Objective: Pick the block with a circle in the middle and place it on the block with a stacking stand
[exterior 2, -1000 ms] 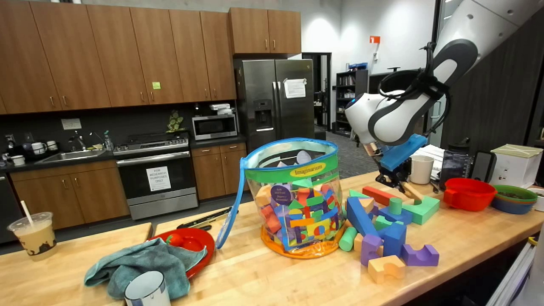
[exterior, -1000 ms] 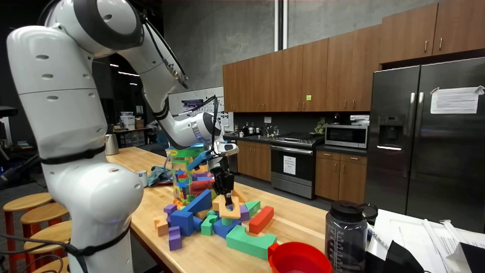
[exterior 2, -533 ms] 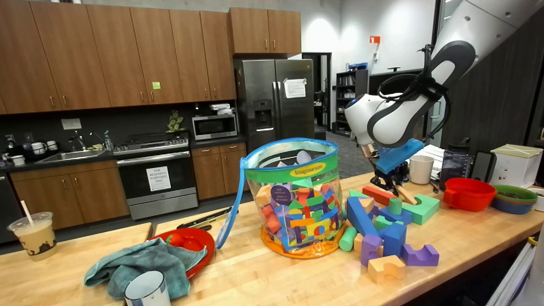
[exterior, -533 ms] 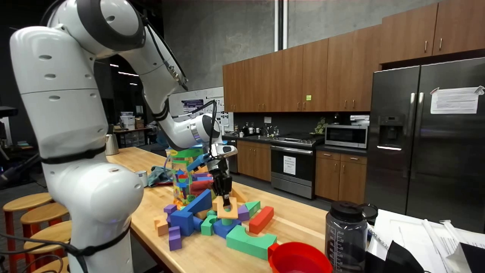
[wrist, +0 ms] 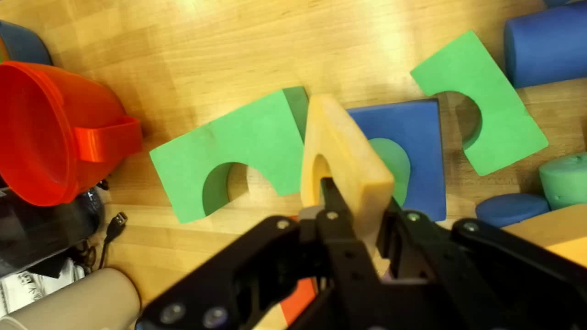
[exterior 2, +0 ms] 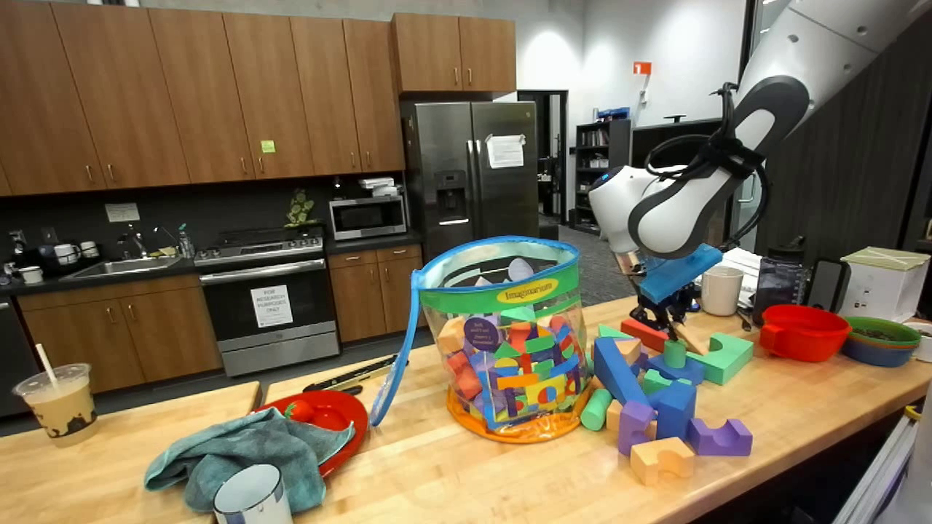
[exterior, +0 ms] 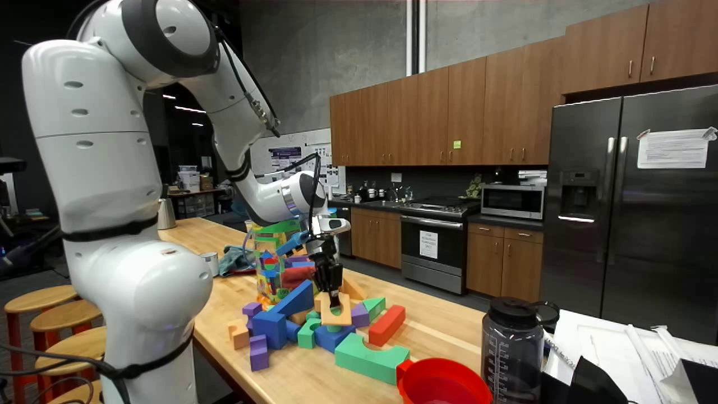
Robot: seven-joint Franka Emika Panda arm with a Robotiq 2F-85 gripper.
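One holed block [wrist: 351, 153], two green arches [wrist: 243, 140]

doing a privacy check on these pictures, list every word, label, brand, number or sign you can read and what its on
"Imaginarium": yellow oval label on the toy bag.
"FOR RESEARCH PURPOSES ONLY": sheet on the oven door.
Too small or blurred to read: purple round label, fridge paper, backsplash notice, whiteboard sheets, bottle markings, red wall sign, loose papers in the wrist view.

Coloured blocks [exterior 2: 676, 409] on wooden table [exterior 2: 408, 473]
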